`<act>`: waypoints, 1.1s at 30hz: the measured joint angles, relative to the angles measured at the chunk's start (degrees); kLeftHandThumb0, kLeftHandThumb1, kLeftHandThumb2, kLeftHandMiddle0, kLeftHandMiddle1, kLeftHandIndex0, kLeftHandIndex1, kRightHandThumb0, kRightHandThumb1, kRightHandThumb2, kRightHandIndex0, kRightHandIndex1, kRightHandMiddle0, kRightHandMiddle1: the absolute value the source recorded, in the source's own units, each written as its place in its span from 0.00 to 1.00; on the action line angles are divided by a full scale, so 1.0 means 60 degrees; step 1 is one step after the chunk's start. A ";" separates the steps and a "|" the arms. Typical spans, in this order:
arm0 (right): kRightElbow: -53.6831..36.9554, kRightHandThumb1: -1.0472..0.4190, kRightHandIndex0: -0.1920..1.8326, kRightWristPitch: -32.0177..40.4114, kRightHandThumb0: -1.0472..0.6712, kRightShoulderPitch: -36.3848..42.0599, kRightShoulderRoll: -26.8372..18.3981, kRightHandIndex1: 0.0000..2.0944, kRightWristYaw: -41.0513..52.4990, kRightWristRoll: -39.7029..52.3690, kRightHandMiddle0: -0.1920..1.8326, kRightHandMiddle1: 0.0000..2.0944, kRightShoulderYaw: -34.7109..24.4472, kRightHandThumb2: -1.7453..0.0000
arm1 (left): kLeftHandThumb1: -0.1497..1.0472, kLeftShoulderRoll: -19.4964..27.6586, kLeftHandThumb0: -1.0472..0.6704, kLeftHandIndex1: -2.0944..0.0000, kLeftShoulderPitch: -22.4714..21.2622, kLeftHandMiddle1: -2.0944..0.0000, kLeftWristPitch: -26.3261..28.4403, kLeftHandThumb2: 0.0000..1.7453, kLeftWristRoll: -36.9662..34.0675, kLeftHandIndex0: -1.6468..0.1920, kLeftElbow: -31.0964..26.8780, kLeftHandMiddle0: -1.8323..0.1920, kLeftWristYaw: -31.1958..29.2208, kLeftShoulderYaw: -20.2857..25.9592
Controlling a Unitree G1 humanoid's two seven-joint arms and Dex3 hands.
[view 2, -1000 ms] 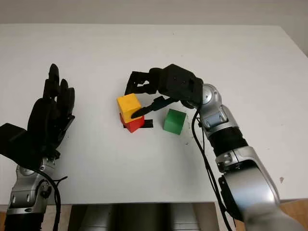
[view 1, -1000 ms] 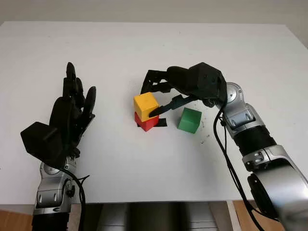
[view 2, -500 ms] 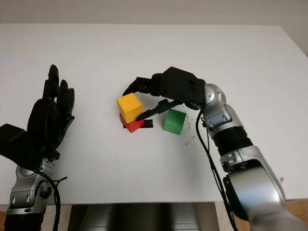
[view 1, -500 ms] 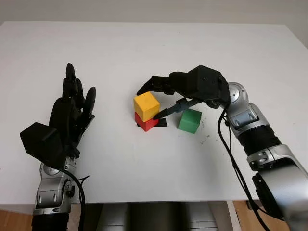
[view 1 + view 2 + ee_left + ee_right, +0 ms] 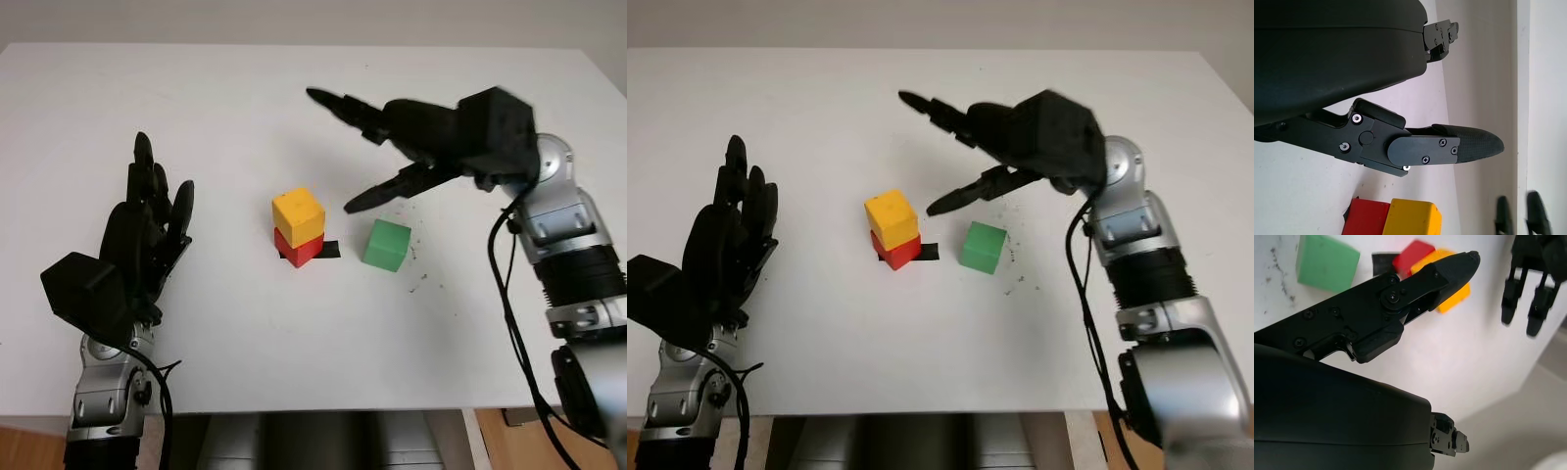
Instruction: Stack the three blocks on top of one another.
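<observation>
Now yellow block [image 5: 298,215] sits atop red block [image 5: 300,249].

You see a matt white table [image 5: 245,108] with a smooth surface. The yellow block [image 5: 298,215], red block [image 5: 299,251] and green block [image 5: 386,244] look smooth and matt. Both hands have matt black plastic shells on brushed-metal forearms [image 5: 568,235].

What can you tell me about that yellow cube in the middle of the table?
The yellow block is a plain, matte cube with crisp edges. It sits on top of the red block, turned slightly askew so the red one peeks out below. Neither hand touches it; the right hand is open above and beyond it.
</observation>
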 measured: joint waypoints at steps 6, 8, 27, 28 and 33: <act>-0.0307 0.17 0.18 -0.2086 0.28 0.0372 -0.1549 0.05 0.0019 -0.0798 0.26 0.07 -0.0133 0.97 | 1.00 0.0026 0.15 1.00 0.0031 1.00 -0.0004 0.28 -0.0197 1.00 -0.0020 1.00 -0.0151 0.0043; -0.0277 0.17 0.18 -0.2525 0.29 0.0368 -0.1899 0.05 0.0101 -0.1004 0.26 0.06 -0.0088 0.97 | 1.00 0.0031 0.15 1.00 0.0030 1.00 -0.0004 0.30 -0.0216 1.00 -0.0020 1.00 -0.0163 0.0045; 0.0650 0.19 0.19 -0.6029 0.34 0.0350 -0.2670 0.03 -0.0990 -0.4172 0.31 0.04 0.1705 0.97 | 1.00 0.0052 0.16 1.00 -0.0023 1.00 -0.0020 0.31 -0.0219 1.00 0.0058 1.00 -0.0261 0.0045; 0.0660 0.19 0.19 -0.6031 0.35 0.0356 -0.2664 0.03 -0.1013 -0.4202 0.31 0.04 0.1747 0.97 | 1.00 0.0052 0.16 1.00 -0.0031 1.00 -0.0022 0.31 -0.0219 1.00 0.0060 1.00 -0.0261 0.0045; 0.0719 0.17 0.20 -0.6113 0.36 0.0495 -0.2487 0.03 -0.1352 -0.4210 0.31 0.03 0.1905 0.96 | 1.00 0.0052 0.16 1.00 -0.0037 1.00 -0.0073 0.30 -0.0220 1.00 0.0092 1.00 -0.0265 0.0044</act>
